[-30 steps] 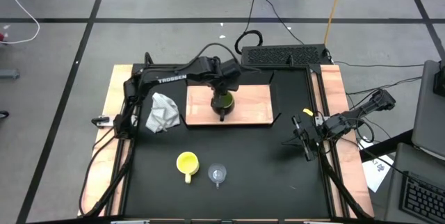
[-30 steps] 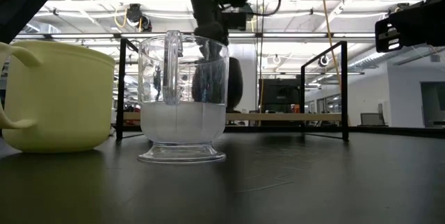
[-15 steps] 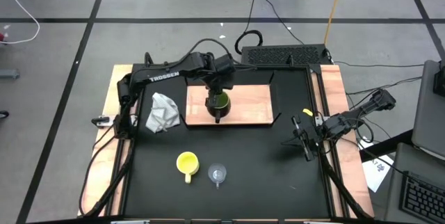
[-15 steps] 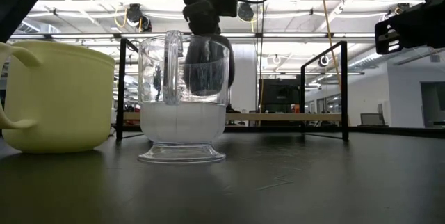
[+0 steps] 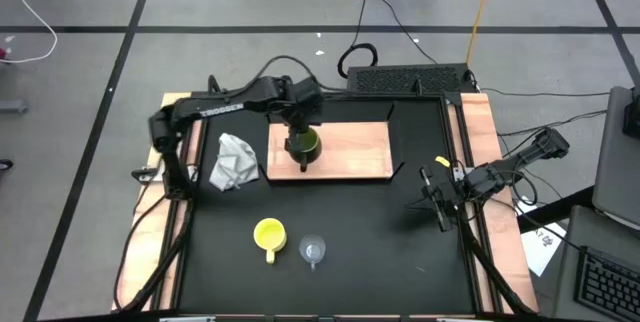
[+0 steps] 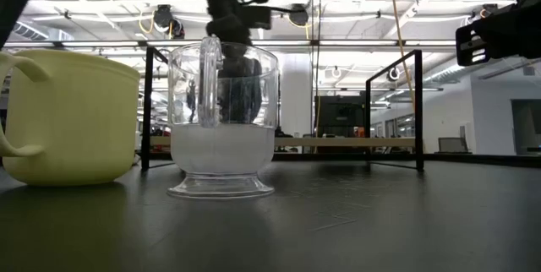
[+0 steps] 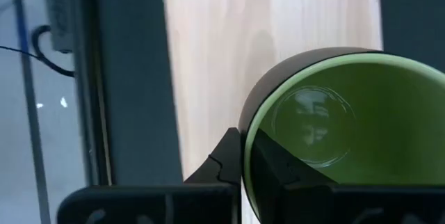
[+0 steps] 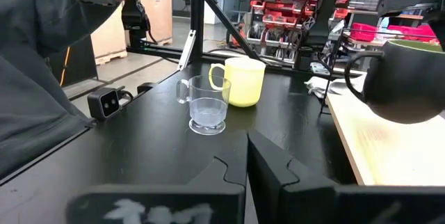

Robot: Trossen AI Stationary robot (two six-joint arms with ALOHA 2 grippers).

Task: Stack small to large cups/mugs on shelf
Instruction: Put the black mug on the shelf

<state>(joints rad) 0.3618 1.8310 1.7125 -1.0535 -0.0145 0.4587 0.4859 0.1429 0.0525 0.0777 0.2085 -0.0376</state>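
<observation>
two mugs, olive-green mug (image 5: 304, 144) and yellow mug (image 5: 268, 234), one glass cup (image 5: 314, 252), one shelf (image 5: 360, 150), one cloth wad (image 5: 233, 160)

olive-green mug (image 5: 304, 144): dark outside, green inside, upright, rim clamped in my left end effector (image 5: 297, 128), over the light-wood shelf (image 5: 355, 151); contact with the shelf cannot be told. yellow mug (image 5: 268, 234) and clear glass cup (image 5: 314, 251): upright, side by side on the black tabletop (image 5: 380, 242).
</observation>
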